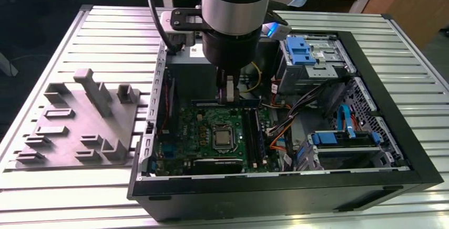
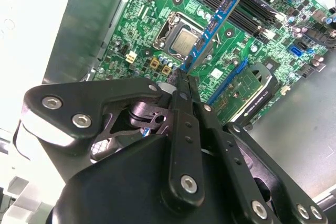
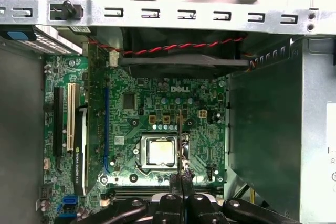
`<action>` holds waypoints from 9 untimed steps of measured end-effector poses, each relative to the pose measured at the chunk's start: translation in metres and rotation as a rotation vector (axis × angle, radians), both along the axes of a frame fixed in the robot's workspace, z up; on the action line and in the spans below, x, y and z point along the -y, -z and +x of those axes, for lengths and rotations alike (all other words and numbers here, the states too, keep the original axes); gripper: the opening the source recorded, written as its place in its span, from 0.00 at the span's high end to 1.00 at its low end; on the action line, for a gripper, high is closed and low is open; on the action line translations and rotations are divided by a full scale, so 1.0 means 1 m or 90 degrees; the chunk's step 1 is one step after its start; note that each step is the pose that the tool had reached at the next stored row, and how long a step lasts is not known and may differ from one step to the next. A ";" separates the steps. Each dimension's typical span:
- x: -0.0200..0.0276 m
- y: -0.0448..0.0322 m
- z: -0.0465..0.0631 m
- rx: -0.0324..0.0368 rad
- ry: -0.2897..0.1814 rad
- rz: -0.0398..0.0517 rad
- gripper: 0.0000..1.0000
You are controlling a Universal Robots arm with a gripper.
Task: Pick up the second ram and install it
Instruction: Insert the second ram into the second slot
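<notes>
Currently, the second ram (image 2: 211, 25) is gripped by its middle between the closed-up fingers (image 2: 187, 124) of the gripper (image 2: 180, 75), held over the motherboard (image 2: 152, 22), near the processor socket (image 2: 182, 39).

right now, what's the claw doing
Claw: shut on the second ram, over the motherboard.

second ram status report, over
Jaws of gripper shut on second ram. Held above motherboard, near CPU, not yet seated. Nothing blocking seen.
</notes>
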State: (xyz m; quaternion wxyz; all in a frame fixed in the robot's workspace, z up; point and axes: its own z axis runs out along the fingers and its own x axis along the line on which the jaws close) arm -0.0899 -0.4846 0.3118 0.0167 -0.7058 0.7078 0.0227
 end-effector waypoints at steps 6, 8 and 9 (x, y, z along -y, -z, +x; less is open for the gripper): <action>0.0003 0.0006 0.000 0.0004 0.029 -0.0001 0.89; 0.0003 0.0013 0.000 0.0004 0.051 0.0000 0.89; 0.0003 0.0017 0.000 0.0004 0.062 0.0000 0.89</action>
